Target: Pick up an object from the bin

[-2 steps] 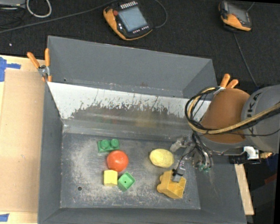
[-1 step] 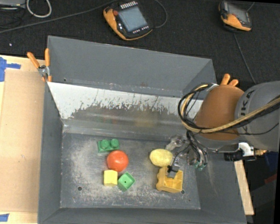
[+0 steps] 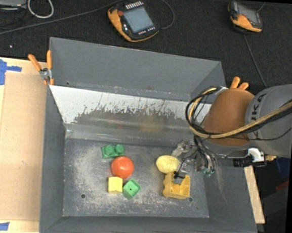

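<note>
Grey arm (image 3: 275, 117), orange wrist cover (image 3: 227, 118), black cables (image 3: 190, 112), metal hand (image 3: 182, 173)

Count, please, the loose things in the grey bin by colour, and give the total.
Green: 2, the green lobed piece and the green cube
Red: 1, the red ball
Yellow: 3, the yellow cube, the pale yellow round thing and the orange-yellow block
Total: 6

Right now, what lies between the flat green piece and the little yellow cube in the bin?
A red ball, sitting between them on the bin floor, as the camera view shows.
</note>
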Action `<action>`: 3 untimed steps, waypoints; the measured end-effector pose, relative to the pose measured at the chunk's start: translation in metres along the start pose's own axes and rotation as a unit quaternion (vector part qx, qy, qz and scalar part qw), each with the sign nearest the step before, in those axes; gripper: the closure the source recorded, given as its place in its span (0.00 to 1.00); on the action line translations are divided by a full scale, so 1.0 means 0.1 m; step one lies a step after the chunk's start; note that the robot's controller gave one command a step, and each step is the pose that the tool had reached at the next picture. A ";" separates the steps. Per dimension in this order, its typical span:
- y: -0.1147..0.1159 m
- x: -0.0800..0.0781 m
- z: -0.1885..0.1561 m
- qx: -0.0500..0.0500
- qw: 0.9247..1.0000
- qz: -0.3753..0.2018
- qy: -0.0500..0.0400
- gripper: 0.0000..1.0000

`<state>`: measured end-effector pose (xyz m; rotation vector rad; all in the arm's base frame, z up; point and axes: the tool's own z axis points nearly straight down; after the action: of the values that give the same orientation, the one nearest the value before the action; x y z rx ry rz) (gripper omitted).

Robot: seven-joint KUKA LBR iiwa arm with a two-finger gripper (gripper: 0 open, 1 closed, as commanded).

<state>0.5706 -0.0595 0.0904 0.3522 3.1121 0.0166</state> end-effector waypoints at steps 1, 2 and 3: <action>0.00 0.00 0.00 0.000 1.000 0.000 0.000 1.00; 0.00 0.00 0.00 0.000 1.000 -0.001 0.000 1.00; 0.00 0.00 0.00 0.000 1.000 -0.001 0.000 1.00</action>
<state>0.5707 -0.0591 0.0904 0.3480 3.1123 0.0159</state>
